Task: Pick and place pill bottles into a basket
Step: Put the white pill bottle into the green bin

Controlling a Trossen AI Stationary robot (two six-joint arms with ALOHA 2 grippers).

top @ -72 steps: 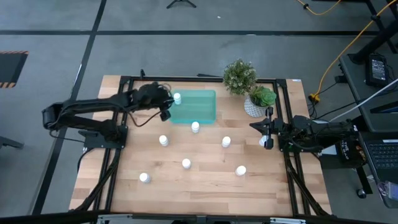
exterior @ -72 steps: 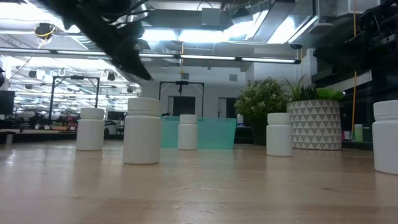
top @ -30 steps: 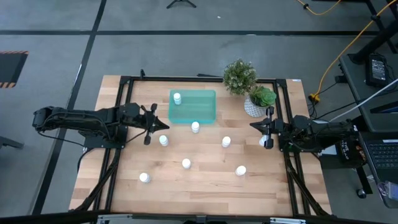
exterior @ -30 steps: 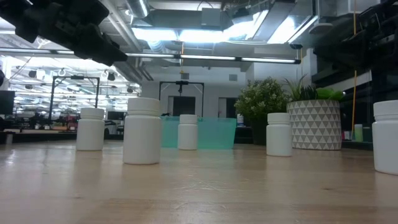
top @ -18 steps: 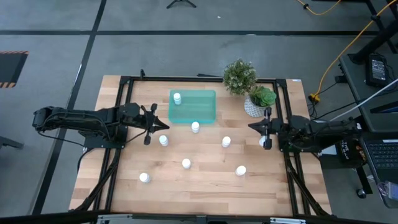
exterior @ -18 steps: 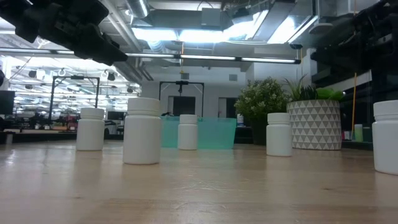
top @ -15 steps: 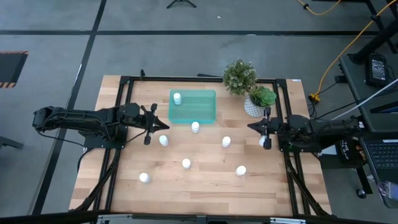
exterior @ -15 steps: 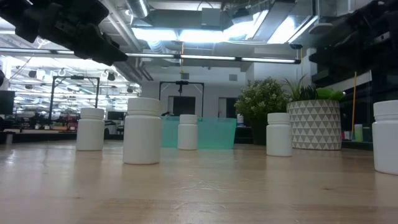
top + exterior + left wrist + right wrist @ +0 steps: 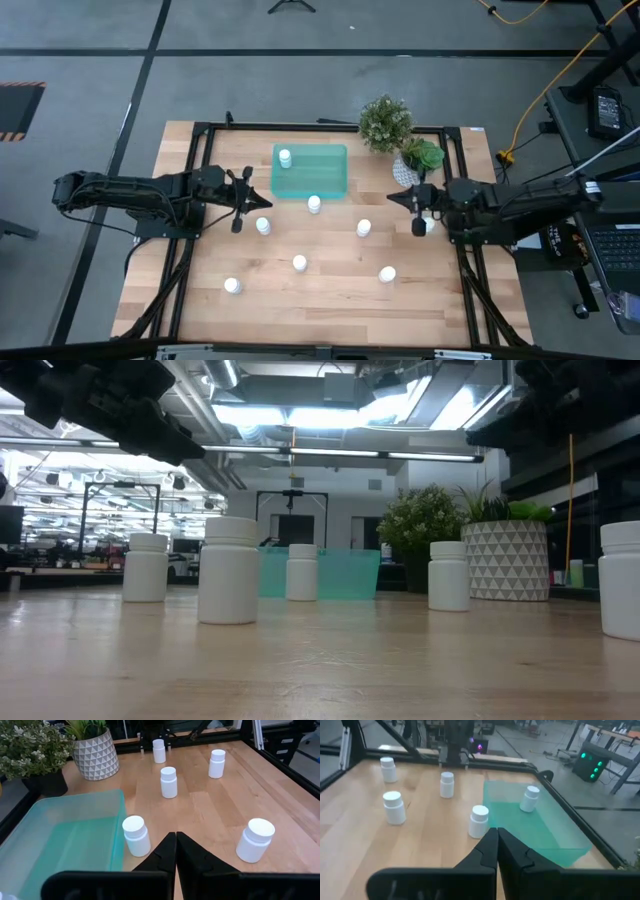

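Observation:
The teal basket [image 9: 310, 170] lies at the table's far middle with one white pill bottle [image 9: 285, 157] standing in it. Several more bottles stand on the wood, among them one just before the basket [image 9: 314, 204], one nearer the left arm [image 9: 262, 226] and one nearer the right arm [image 9: 364, 228]. My left gripper [image 9: 258, 203] is shut and empty, left of the basket's near corner; its closed fingers show in the left wrist view [image 9: 175, 840]. My right gripper [image 9: 392, 198] is shut and empty above the table's right part, pointing toward the basket [image 9: 535, 827].
A patterned white plant pot [image 9: 408, 170] and a darker potted bush [image 9: 385, 122] stand at the far right, close behind my right gripper. A black frame rail [image 9: 455, 150] runs round the table. More bottles stand toward the near edge [image 9: 299, 263], [image 9: 232, 286], [image 9: 387, 273].
My right gripper has gone toward the table's left edge, out over the wood and away from the bottle beside it, staying shut. My left gripper, which earlier drew back from the basket toward the left and near side, has kept still. No bottle has moved.

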